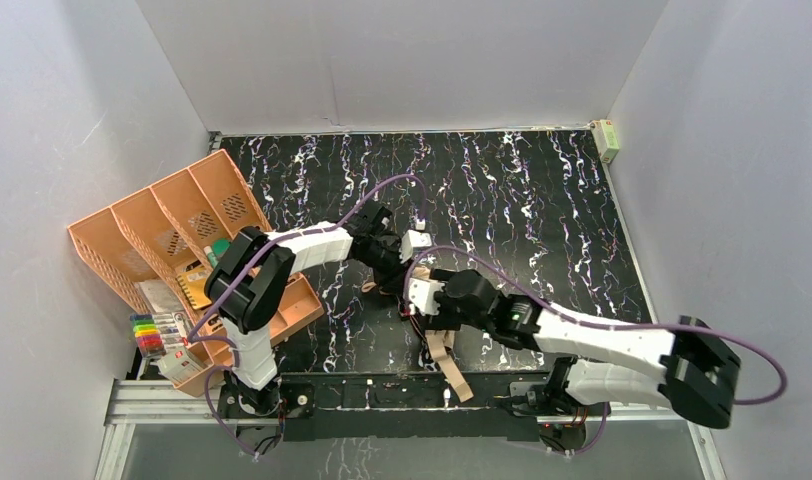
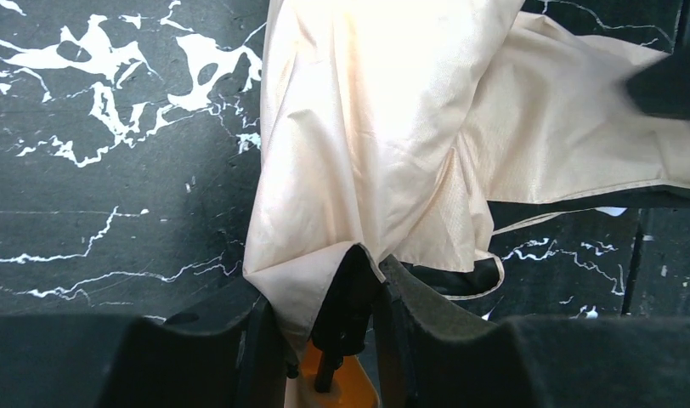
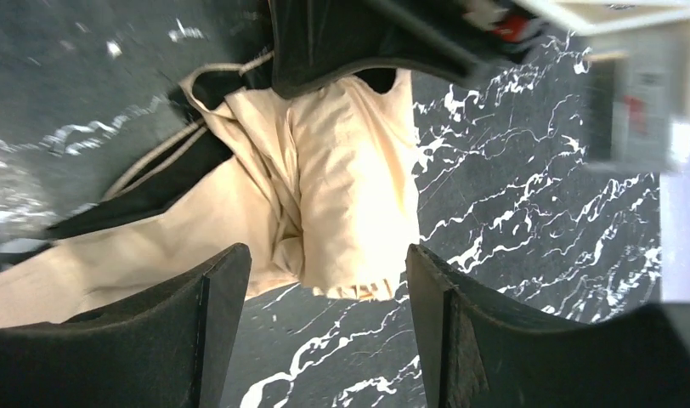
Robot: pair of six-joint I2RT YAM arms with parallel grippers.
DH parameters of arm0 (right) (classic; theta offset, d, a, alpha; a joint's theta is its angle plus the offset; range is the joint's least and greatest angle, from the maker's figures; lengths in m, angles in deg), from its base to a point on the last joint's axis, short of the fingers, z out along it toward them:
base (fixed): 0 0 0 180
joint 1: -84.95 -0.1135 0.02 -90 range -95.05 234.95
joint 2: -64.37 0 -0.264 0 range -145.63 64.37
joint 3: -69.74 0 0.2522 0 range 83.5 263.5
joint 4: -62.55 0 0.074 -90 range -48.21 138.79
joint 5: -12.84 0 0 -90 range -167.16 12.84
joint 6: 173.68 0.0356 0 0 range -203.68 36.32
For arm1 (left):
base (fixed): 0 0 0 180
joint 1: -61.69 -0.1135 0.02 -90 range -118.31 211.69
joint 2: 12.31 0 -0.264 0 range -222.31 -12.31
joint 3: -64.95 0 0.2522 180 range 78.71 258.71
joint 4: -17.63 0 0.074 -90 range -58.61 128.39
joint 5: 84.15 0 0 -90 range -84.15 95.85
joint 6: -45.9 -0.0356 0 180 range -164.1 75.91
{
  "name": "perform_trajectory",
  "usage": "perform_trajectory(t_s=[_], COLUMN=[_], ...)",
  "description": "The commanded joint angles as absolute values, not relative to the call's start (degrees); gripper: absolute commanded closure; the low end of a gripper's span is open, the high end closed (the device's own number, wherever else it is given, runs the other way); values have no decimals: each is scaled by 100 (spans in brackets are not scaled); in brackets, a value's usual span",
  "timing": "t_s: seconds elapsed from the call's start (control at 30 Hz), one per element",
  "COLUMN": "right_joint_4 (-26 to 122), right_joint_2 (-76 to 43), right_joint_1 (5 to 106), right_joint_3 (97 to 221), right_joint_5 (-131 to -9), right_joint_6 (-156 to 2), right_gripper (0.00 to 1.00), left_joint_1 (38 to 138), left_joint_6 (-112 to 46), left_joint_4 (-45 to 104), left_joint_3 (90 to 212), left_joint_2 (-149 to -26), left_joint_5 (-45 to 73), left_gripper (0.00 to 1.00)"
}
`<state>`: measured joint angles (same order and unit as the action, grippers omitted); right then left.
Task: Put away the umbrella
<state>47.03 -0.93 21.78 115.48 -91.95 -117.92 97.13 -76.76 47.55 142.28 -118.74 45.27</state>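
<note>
Fabric of the tan-and-black folding umbrella (image 2: 367, 127), lying mid-table on the black marbled tabletop (image 2: 87, 195), is pinched between the fingers of the left gripper (image 2: 352, 285); the right gripper (image 3: 325, 255), reached inward, is held spread towards it.

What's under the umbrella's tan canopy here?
Beneath the umbrella, only the black marbled table and a strip of black lining show. Its ribs are covered by the folds.

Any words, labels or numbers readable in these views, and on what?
No text is legible.
Print on the marker pack: too small to read.
Red label on the white block: blurred.
Marking on the box at the far right corner: too small to read.
On the umbrella: no print shows.
</note>
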Motion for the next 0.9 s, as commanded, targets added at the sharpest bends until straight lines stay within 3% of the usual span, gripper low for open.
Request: perform_trajectory(t_s=[0.0,0.2,0.37,0.5,0.67,0.87], right_joint_4=[4074,4029,4052,4147,4002,3806], right_joint_2=[897,1711,1306,427,-750,-1896], right_joint_1=[2141,2541,4779,6240,6554,6553], right_joint_3=[11794,11808,12094,12480,13134,13713], right_joint_5=[-8603,-8797,-6453,-4660,-3768,-2560], right_joint_6=[-10668,-9399,-8780,-8608,-8844,-9388], right_gripper=[25,20,17,8,2,2], left_joint_1=[9702,9702,9723,9887,10218,10475], left_joint_6=[-8006,-8213,-8419,-8518,-8667,-8818], left_joint_4=[4706,4602,4413,4029,3555,2854], left_joint_3=[14019,13958,13772,13471,13069,12612], left_joint_2=[-11658,-11589,-11392,-11149,-10894,-10716], left_joint_5=[3864,3797,3630,3171,2383,1820], left_gripper=[100,100,100,100,100,100])
